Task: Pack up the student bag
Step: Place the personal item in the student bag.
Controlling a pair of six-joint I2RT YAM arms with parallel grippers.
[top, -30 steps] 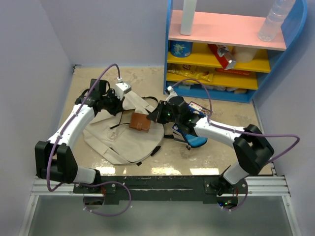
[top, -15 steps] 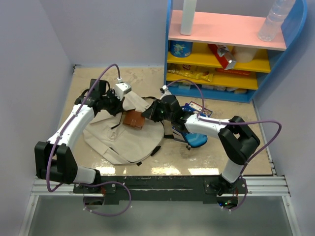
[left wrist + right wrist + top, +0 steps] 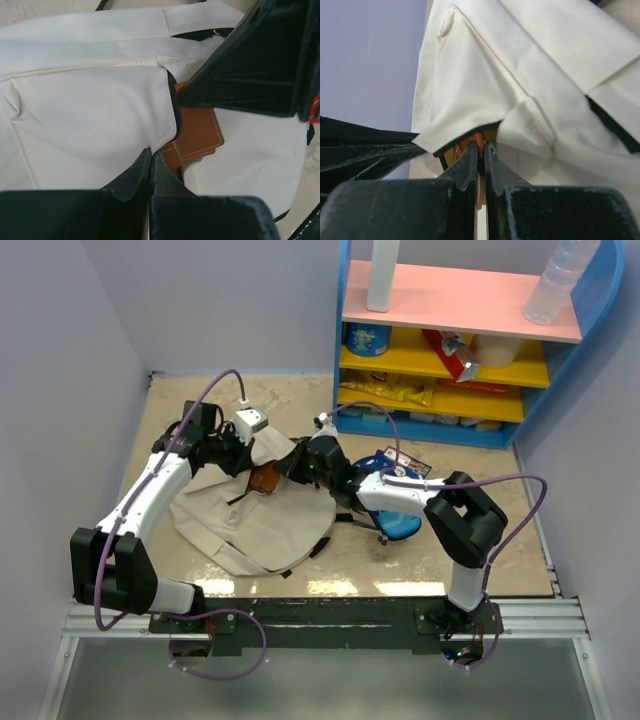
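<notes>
The student bag (image 3: 250, 525) lies flat on the table, cream canvas with black straps. My left gripper (image 3: 245, 454) is shut on the bag's fabric by the zipper edge (image 3: 151, 154) and holds the flap up. My right gripper (image 3: 287, 469) is shut on a thin brown leather wallet (image 3: 265, 480). The wallet (image 3: 198, 135) is partly inside the zipped opening, under the lifted flap. In the right wrist view the fingers (image 3: 470, 165) pinch the wallet (image 3: 479, 138) just at the zipper teeth of the bag (image 3: 520, 75).
A blue pouch (image 3: 402, 526) and a small printed pack (image 3: 400, 461) lie right of the bag. A blue shelf unit (image 3: 460, 350) with snacks and a bottle (image 3: 560, 280) stands at the back right. Walls close the left and rear.
My right gripper has moved left with the brown wallet, from over the bag's middle into the opening under the flap. The left gripper has kept still.
</notes>
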